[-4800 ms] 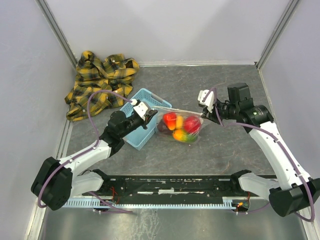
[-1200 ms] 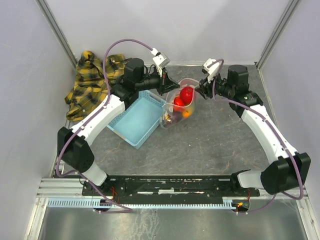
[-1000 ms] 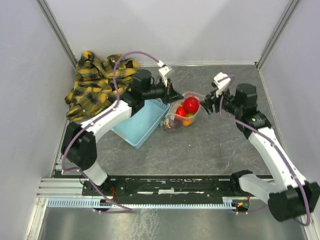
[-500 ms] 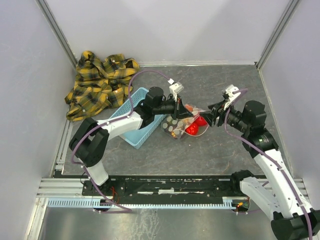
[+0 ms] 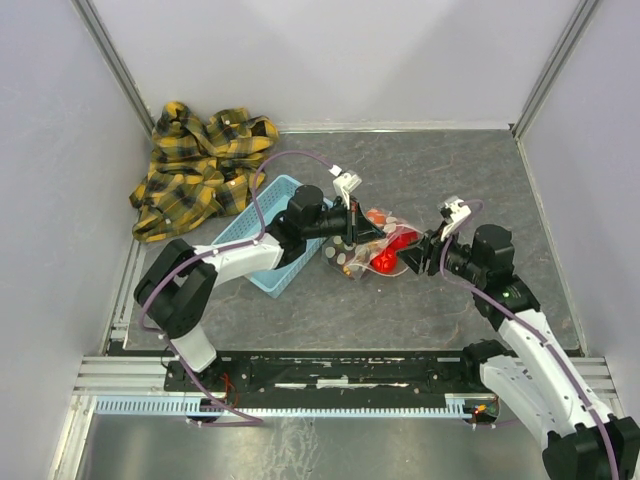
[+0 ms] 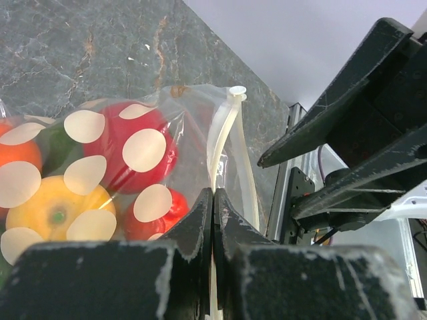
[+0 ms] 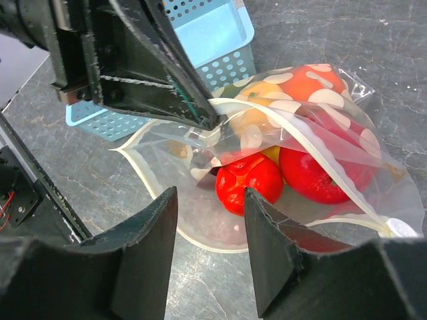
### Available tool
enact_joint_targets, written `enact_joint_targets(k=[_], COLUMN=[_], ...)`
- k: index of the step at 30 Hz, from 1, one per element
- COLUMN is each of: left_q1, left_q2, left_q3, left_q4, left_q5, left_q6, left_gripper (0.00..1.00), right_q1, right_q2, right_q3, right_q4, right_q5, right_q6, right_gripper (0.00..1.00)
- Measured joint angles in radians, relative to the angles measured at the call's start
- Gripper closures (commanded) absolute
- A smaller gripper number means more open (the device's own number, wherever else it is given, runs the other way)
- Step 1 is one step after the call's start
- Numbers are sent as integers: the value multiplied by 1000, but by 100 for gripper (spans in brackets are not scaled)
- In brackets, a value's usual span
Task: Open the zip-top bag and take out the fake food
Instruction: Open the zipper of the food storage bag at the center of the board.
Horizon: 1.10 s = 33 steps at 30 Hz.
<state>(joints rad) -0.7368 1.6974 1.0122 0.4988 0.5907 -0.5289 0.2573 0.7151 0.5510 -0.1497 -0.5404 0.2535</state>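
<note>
The bag [image 5: 377,250] lies mid-bench, just at 3 o'clock of the blue basket [image 5: 281,198], and its mouth is gaping, so the opening half of the job looks done. The left tool [image 6: 213,200] has its fingers pressed together on the white zip strip [image 6: 225,133], pinching the upper lip at the bag's 10 o'clock side and holding it off the lower lip. And here is the right tool [image 5: 428,250] at the bag's 3 o'clock, nosed up to the open mouth, fingers spread with nothing between them. The right wrist view looks straight in. A red fruit [image 7: 250,179] sits nearest the opening, a bigger red one [image 7: 313,170] is beside it, and orange and yellow pieces lie further back under the dotted film. So the removal has not begun: every fruit that shows is inside the plastic, and none is on the bench [image 5: 470,170]. What looks left is to reach in, close on that near red piece, draw it out, then repeat for the rest.
</note>
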Motion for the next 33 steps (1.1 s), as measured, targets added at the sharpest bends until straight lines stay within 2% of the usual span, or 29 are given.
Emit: enact_joint_targets(k=[9, 14, 20, 28, 30, 33], left_q1=[-7, -13, -19, -30, -34, -36], left_q2=[-22, -48, -113, -178, -187, -197], left_q3=[-21, -21, -20, -2, 6, 13], left_q4=[27, -5, -115, -256, -291, -341], left_q5=[-51, -89, -129, -148, -145, -144], left_q6=[-21, 0, 117, 335, 395, 486], left_gripper=[97, 97, 97, 97, 97, 97], right_q1=[37, 50, 51, 62, 63, 64], right_q2=[105, 105, 122, 37, -24, -101], right_q3=[-4, -7, -7, -10, -12, -13], right_q4=[7, -41, -130, -137, -101, -28], right_q5=[69, 156, 210, 149, 112, 75], right_q6=[18, 16, -9, -18, -16, -29], right_gripper=[66, 70, 71, 65, 60, 47])
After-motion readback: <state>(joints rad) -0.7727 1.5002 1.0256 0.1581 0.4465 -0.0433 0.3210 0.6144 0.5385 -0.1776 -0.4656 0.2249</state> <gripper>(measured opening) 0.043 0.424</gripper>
